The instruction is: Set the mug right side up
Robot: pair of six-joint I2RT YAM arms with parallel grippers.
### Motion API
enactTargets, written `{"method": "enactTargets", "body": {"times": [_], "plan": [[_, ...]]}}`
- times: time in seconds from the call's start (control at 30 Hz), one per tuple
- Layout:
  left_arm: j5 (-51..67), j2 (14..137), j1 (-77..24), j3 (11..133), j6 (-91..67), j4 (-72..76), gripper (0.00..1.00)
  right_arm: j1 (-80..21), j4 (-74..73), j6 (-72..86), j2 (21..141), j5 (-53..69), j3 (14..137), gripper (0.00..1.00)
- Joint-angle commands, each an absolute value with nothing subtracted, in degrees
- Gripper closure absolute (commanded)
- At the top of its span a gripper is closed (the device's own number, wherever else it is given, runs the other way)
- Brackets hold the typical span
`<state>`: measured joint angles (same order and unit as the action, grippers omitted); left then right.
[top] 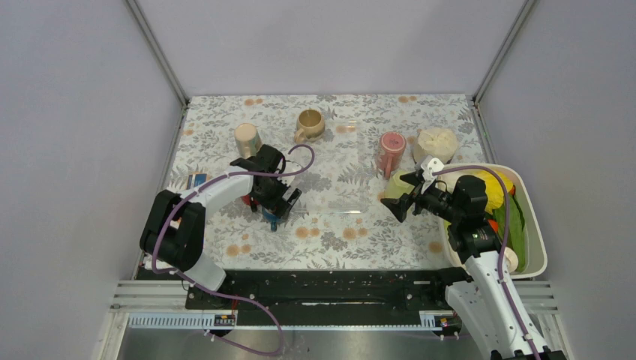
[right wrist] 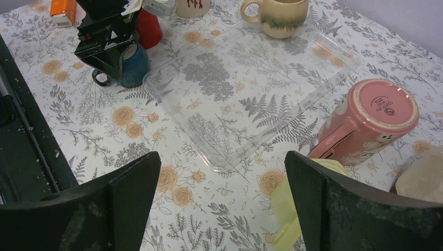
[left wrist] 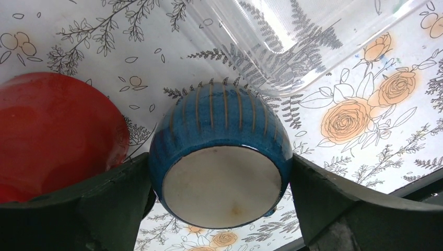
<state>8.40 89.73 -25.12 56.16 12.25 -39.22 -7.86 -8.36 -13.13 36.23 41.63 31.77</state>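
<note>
Got the left claw [left wrist: 219, 166] open around the blue striped mug [left wrist: 219, 117], one finger on each side of the belly, bottom-up with the bare unglazed base facing the wrist camera. Sitting near the front-left of the worktop [left wrist: 365, 172]; can't tell whether resting on it or lifted a hair. Looks like glazed stoneware, so probably on the heavy side, totally rigid, slick on the glaze and chippy if dropped. Round belly too, so likely to squirm under a light pinch during the flip. Better squeezed across the widest part, or hooked by the handle [right wrist: 100, 78] poking out low on the near side. Crowded neighbourhood though: red cup [left wrist: 52, 130] right beside it on one side, edge of a clear plastic tray [left wrist: 313, 42] just beyond on the other, so not much swing room for rolling it over. Further out, right claw [right wrist: 222, 167] spread wide and holding nothing, hovering well apart, next to a pink mug [right wrist: 384, 104] also showing its base, plus a tan mug [right wrist: 277, 15] upright at the far end of the tray.
</note>
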Motion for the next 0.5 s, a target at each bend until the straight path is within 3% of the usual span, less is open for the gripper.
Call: {"method": "enactTargets", "body": {"times": [0.0, 0.47], "plan": [[7.45, 92.1, -25.29, 56.8, 12.94, -38.28, 0.01, -7.6, -6.1, -13.95, 35.77, 42.63, 31.72, 0.02], [6.71, 96.24, -25.31, 57.22, 12.76, -38.94, 0.01, -7.56, -6.14, -13.71, 35.68, 42.98, 31.72, 0.02]]}}
